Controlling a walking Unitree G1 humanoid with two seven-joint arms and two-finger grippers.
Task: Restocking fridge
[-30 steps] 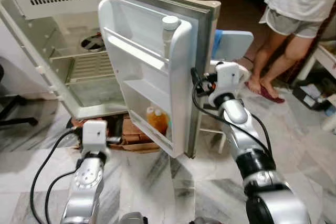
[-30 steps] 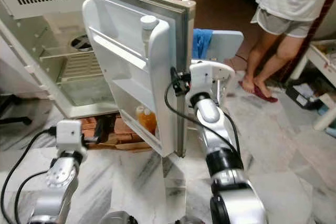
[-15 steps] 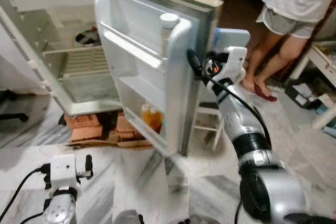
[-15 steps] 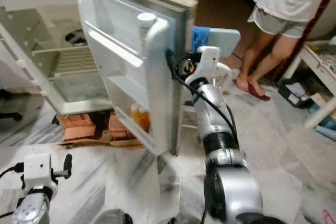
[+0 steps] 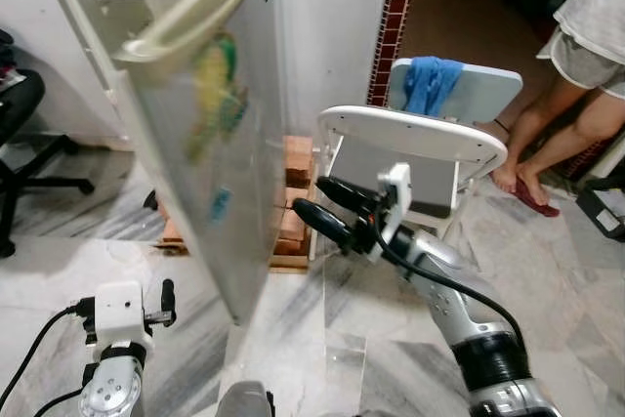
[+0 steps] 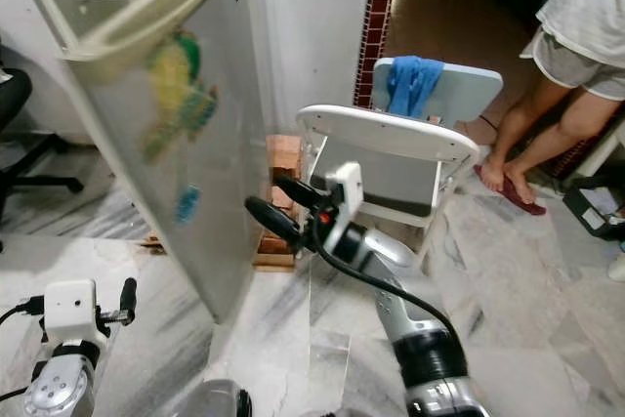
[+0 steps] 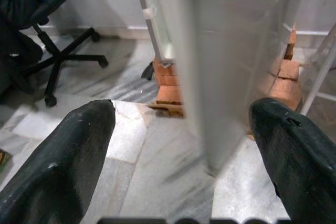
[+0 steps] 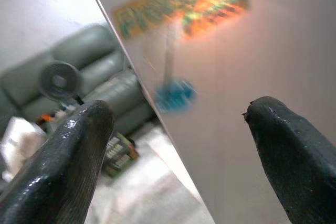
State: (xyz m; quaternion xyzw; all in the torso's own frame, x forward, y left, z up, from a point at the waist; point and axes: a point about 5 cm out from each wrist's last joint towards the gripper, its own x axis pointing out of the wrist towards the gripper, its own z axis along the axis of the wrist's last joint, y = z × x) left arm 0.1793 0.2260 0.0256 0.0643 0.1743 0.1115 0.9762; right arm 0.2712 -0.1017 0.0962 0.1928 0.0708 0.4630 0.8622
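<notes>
Robot beside a half-swung fridge door (image 5: 220,144), both grippers empty.

The right gripper (image 5: 327,210), fingers apart, hovers just beside the door's stickered outer face. The left gripper (image 5: 161,302) hangs low over the marble floor (image 5: 293,349), fingers spread. The door looks blurred, so it may be swinging. Judged risks: it could slam on the cabinet, or the right arm could knock the white chair (image 5: 410,134) close behind it. A person (image 5: 586,75) stands nearby.

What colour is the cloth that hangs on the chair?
The cloth is blue; the right eye view shows it best.
</notes>
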